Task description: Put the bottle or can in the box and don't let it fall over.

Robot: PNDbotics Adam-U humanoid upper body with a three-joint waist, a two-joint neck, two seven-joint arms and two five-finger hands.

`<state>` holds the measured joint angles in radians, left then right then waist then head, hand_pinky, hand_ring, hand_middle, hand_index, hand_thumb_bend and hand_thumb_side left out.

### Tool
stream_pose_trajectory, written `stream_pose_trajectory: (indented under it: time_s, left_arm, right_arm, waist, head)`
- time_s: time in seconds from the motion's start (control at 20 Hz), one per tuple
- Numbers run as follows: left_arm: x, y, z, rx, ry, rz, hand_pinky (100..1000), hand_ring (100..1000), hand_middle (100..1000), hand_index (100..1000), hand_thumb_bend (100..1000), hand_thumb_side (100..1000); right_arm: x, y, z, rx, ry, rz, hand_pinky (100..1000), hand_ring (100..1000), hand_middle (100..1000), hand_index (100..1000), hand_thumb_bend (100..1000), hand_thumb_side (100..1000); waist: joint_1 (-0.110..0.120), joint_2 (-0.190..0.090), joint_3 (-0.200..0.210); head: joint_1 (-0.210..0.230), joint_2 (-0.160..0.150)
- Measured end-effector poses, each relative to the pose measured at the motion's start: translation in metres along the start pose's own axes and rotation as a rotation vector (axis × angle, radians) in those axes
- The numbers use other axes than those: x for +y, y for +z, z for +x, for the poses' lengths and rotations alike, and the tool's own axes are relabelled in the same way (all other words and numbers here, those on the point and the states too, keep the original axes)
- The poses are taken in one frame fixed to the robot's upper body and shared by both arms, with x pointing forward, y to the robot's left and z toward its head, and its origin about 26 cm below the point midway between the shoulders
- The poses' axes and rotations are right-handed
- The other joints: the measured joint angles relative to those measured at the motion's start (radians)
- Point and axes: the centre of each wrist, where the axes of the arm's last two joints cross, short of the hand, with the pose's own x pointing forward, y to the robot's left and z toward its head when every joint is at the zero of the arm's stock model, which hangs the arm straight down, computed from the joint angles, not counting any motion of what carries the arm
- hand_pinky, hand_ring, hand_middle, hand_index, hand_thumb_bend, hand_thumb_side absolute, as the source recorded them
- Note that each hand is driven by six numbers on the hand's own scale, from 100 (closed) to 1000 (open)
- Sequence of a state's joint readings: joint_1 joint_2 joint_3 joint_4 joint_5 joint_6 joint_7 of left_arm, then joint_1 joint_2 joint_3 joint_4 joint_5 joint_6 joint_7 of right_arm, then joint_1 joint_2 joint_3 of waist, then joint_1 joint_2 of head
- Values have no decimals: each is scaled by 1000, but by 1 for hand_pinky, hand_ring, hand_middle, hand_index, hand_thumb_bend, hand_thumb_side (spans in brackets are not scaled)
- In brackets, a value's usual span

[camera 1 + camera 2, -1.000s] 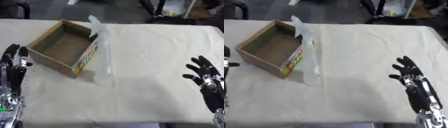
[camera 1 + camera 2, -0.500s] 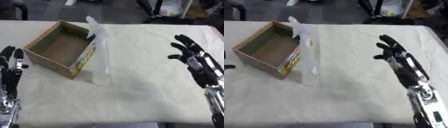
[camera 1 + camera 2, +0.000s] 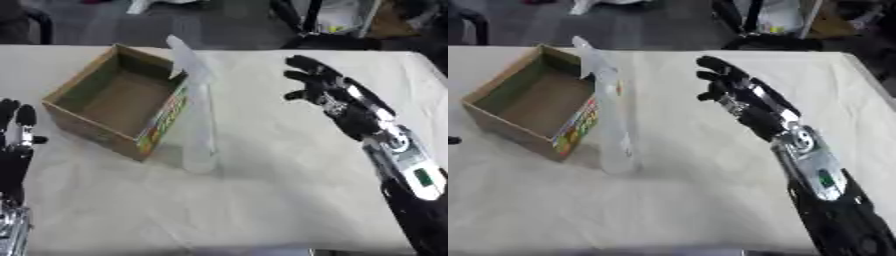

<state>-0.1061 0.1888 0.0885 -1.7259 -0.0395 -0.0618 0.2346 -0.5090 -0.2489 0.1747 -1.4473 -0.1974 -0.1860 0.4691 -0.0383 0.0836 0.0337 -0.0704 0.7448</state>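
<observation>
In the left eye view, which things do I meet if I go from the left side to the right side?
Left hand → cardboard box → clear bottle standing beside the box → right hand, fingers spread above the table.

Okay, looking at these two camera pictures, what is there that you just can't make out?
- Bottle: clear and blurred in both views; whether it holds liquid cannot be told.
- Box: the print on its side is too blurred to read.
- Left hand: cut off by the left eye view's edge; nearly gone from the right eye view.
- Right hand: open; its palm faces away.
</observation>
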Motion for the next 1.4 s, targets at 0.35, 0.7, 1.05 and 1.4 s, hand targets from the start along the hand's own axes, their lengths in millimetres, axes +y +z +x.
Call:
stream_pose_trajectory:
  time_s: [0.35,0.7,1.05,1.4]
  left_arm:
    - [-4,-2,2,-7,10,-12,543,1000,926,829,450,658]
    - [-6,-2,2,-7,12,-23,543,1000,926,830,450,658]
    - [-6,-2,2,-8,13,-25,543,1000,926,830,450,658]
    - [-6,-2,2,-7,13,-28,543,1000,927,830,450,659]
  right_arm:
    - [15,-36,-21,21,16,66,856,1000,1000,1000,205,595]
    - [25,-55,-28,8,79,85,861,1000,1000,1000,193,580]
    - [31,-65,-25,-19,105,94,858,1000,1000,1000,191,586]
    - [34,-73,-16,-53,116,103,859,1000,1000,1000,185,592]
  waist:
    - [0,12,28]
    - [-2,16,36]
    - [-4,16,41]
    - [-6,16,41]
  head:
    - [-45,-26]
    - [-68,-37]
    - [-76,-44]
    - [-82,-45]
